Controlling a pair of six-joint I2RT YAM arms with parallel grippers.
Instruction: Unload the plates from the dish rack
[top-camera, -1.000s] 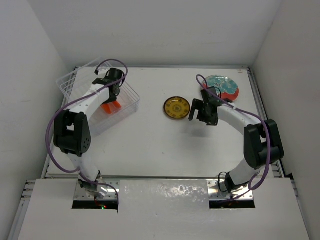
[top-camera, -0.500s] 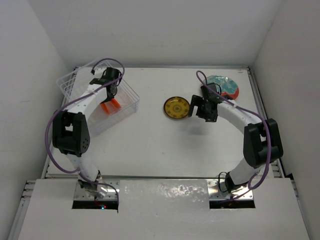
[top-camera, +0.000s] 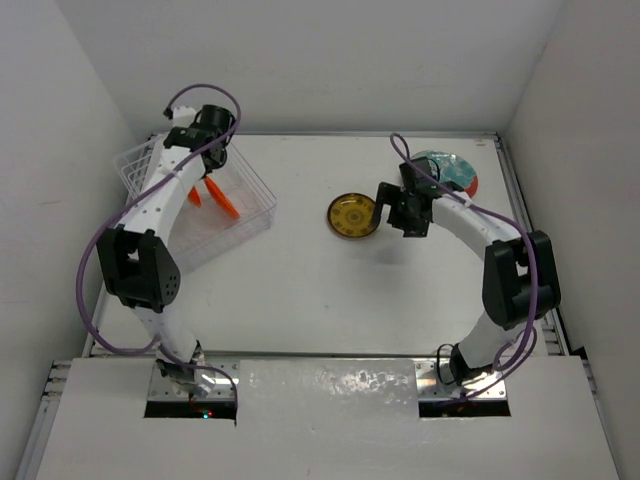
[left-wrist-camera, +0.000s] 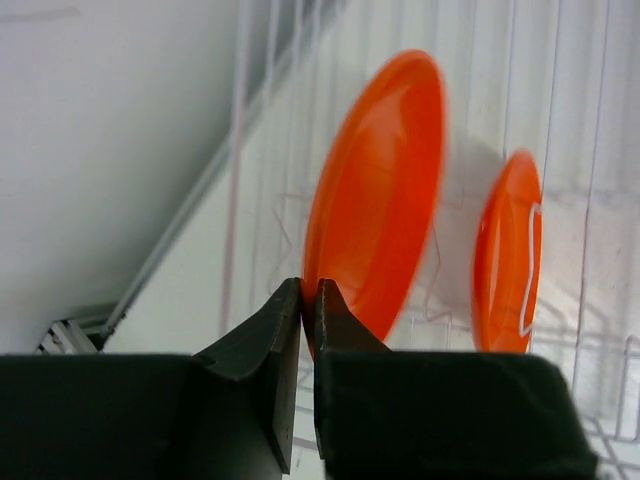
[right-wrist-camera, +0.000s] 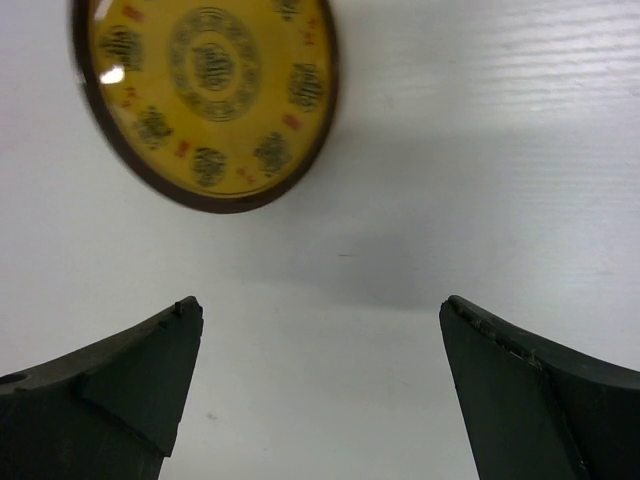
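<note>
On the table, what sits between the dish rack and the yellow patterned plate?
Nothing: the top view shows bare white table between the dish rack and the yellow patterned plate.

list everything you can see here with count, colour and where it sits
held orange plate: one, plain orange, on edge at the dish rack, rim pinched by the left gripper
second orange plate: one, plain orange, on edge in the dish rack, beyond the held one
dish rack: one, clear plastic, far left of the table
yellow patterned plate: one, yellow-gold with a dark rim, flat on the table near the middle
teal plate: one, teal with red and white, far right, partly hidden by the right arm
table: one, white
left gripper: one, black, shut on the held orange plate
right gripper: one, black, open, over bare table beside the yellow patterned plate
</note>
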